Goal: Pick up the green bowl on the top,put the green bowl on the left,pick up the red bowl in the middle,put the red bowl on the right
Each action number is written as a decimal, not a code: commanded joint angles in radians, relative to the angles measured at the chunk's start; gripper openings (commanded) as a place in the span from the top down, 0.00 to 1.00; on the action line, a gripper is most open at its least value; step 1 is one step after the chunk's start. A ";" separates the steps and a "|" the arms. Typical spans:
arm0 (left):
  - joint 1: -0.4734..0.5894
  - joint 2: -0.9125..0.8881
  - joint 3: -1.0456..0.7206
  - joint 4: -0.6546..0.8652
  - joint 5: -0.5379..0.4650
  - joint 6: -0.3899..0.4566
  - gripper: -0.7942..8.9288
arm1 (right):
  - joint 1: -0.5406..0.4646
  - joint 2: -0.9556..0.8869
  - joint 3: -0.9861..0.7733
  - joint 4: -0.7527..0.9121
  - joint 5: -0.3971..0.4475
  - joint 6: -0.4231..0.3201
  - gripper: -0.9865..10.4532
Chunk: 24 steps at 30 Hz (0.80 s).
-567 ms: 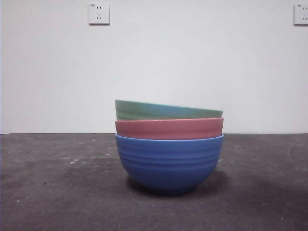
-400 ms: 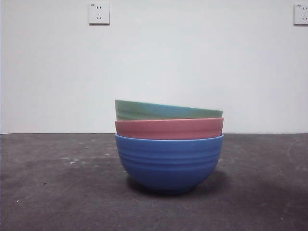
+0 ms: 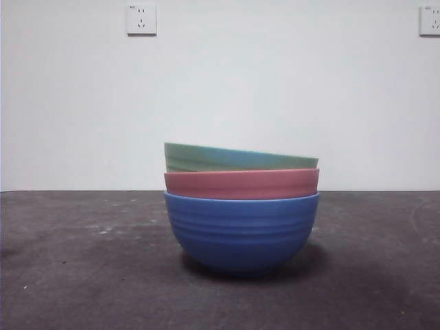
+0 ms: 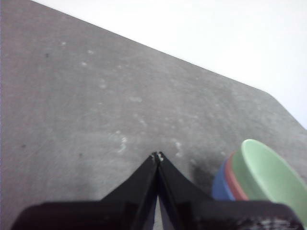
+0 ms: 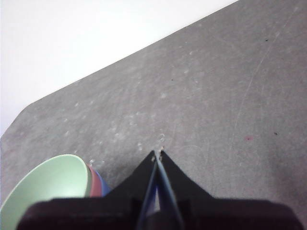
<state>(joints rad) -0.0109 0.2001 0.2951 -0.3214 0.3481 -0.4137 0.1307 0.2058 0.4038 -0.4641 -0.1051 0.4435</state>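
3 round ridged matte bowls sit nested at the centre of the dark grey surface (image 3: pixel 82 275): the sage-green bowl (image 3: pixel 234 159) tilted on top, the muted red-pink bowl (image 3: pixel 242 184) in the middle, a blue bowl (image 3: pixel 242 230) underneath. The bowls have not changed over the last moments, but both grippers have risen and are still moving. The left pincer (image 4: pixel 157 156) and right pincer (image 5: pixel 158 154) hang closed and empty, well apart from the stack.

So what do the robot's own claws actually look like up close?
Each one is plain matte black. The left gripper shows two flat, wedge-shaped jaws tapering from a broad black base to thin tips with small pale scuffs. The right gripper looks the same, with a bluish sheen along the inner jaw edges. No cables, labels or markings are visible, and the arms themselves are out of view.
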 commanded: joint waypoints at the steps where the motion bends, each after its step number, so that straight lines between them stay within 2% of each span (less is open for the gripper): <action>1: 0.003 0.055 0.055 0.005 0.033 0.002 0.93 | 0.002 0.059 0.064 -0.018 -0.002 -0.053 0.92; 4: 0.003 0.125 0.111 0.002 0.098 0.030 0.93 | 0.002 0.130 0.131 -0.059 -0.013 -0.098 0.91; 9: 0.003 0.256 0.200 -0.039 0.224 0.107 0.92 | 0.002 0.248 0.224 -0.113 -0.120 -0.204 0.91; 12: 0.003 0.328 0.245 -0.074 0.277 0.147 0.92 | 0.002 0.308 0.259 -0.122 -0.183 -0.222 0.91; 14: 0.002 0.365 0.261 -0.076 0.314 0.156 0.91 | 0.002 0.338 0.272 -0.121 -0.211 -0.225 0.87; 15: -0.001 0.381 0.267 -0.076 0.318 0.156 0.87 | 0.002 0.352 0.276 -0.121 -0.210 -0.225 0.81; 18: -0.013 0.412 0.271 -0.073 0.307 0.147 0.62 | 0.002 0.380 0.278 -0.122 -0.211 -0.224 0.68; 19: -0.018 0.420 0.271 -0.073 0.307 0.143 0.57 | 0.002 0.388 0.278 -0.122 -0.211 -0.224 0.66; 24: -0.058 0.449 0.282 -0.074 0.305 0.119 0.56 | 0.003 0.402 0.278 -0.121 -0.211 -0.224 0.66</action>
<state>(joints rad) -0.0605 0.6430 0.5694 -0.4000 0.6537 -0.2897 0.1310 0.6075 0.6796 -0.5900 -0.3145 0.2302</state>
